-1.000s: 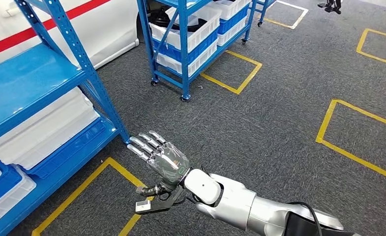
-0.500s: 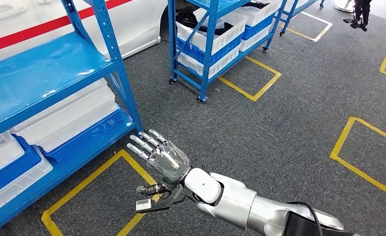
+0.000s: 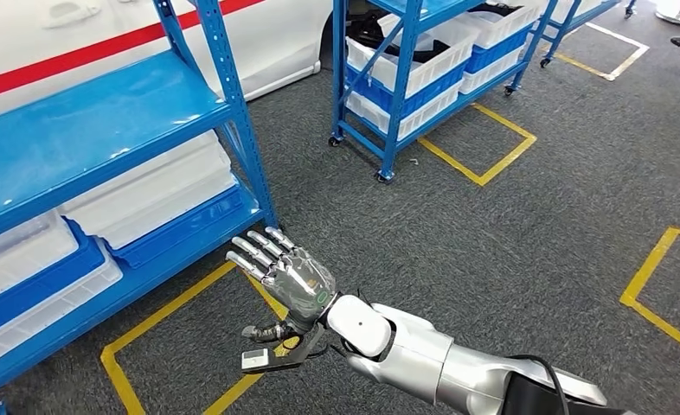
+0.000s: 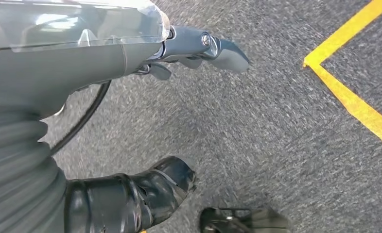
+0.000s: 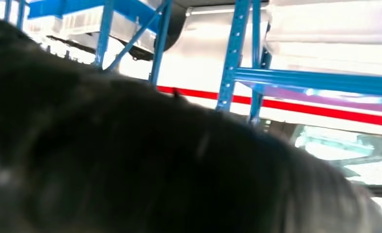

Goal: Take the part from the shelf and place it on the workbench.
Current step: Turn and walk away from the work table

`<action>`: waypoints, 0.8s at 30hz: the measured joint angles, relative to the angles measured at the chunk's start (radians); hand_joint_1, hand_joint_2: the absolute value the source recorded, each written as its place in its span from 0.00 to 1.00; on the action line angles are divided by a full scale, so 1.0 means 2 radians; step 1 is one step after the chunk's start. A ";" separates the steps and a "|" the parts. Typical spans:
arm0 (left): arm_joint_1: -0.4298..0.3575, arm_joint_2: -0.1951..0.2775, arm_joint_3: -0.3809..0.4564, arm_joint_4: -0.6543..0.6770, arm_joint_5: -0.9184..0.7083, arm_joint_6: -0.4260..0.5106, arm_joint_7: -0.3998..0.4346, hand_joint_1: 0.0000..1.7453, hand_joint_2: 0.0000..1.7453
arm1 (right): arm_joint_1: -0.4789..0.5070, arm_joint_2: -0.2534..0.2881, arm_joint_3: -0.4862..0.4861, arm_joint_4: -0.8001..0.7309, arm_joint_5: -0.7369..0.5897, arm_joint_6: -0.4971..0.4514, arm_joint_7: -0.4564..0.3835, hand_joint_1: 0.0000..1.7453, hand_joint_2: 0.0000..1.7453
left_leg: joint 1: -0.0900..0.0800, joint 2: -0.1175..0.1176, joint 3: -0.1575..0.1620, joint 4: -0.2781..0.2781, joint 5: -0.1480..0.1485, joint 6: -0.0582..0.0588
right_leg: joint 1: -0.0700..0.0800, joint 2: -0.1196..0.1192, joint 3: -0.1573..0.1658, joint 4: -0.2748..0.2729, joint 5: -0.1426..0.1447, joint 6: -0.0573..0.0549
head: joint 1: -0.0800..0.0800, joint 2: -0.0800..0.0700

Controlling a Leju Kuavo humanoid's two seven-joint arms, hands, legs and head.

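Grey carpet floor (image 3: pixel 510 233) covers most of the head view, marked with yellow tape squares (image 3: pixel 484 147). A blue steel shelf (image 3: pixel 86 130) fills the left side of the frame. Its upper board is bare, and white and blue lidded bins (image 3: pixel 155 186) sit on the level below. Behind it, across the upper left, runs a white car body (image 3: pixel 103 35) with a red stripe. A second blue rack on castors (image 3: pixel 401 95) stands at upper centre, loaded with white and blue crates (image 3: pixel 423 65).

The silver right arm (image 3: pixel 423 354) enters from the lower right and reaches toward the lower centre. The right hand (image 3: pixel 289 281) is back-up, its fingers straight and fanned, just below and right of the shelf's corner post. Directly under the hand, by the thumb, is my own black wrist-camera bracket with the camera at its left end. It is thin and bracket-like. In the right wrist view a dark blurred mass hides the fingers.

In the left wrist view the left hand (image 4: pixel 82 53) hangs over the carpet, its grey thumb (image 4: pixel 225 48) stretched out and nothing in its grasp.
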 joint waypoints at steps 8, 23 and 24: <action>0.000 0.000 0.000 0.000 0.000 0.000 0.001 0.00 1.00 | 0.001 0.001 -0.001 0.001 0.001 0.000 0.000 0.00 0.00 | -0.004 0.023 0.059 -0.113 0.055 0.009 | 0.004 -0.030 0.002 0.007 -0.008 0.012 | 0.000 0.000; -0.001 -0.001 0.000 0.000 -0.001 0.000 0.002 0.00 1.00 | 0.000 0.003 -0.005 0.006 0.002 0.000 0.000 0.00 0.00 | -0.001 -0.037 0.052 -0.113 0.063 0.018 | 0.001 0.035 -0.004 0.011 -0.007 0.016 | 0.001 0.000; 0.000 -0.001 0.000 0.000 -0.001 0.000 0.002 0.00 1.00 | 0.000 0.003 -0.005 0.006 0.002 0.000 0.000 0.00 0.00 | -0.001 -0.041 0.051 -0.114 0.064 0.014 | 0.002 0.031 -0.004 0.009 -0.006 0.015 | 0.001 0.000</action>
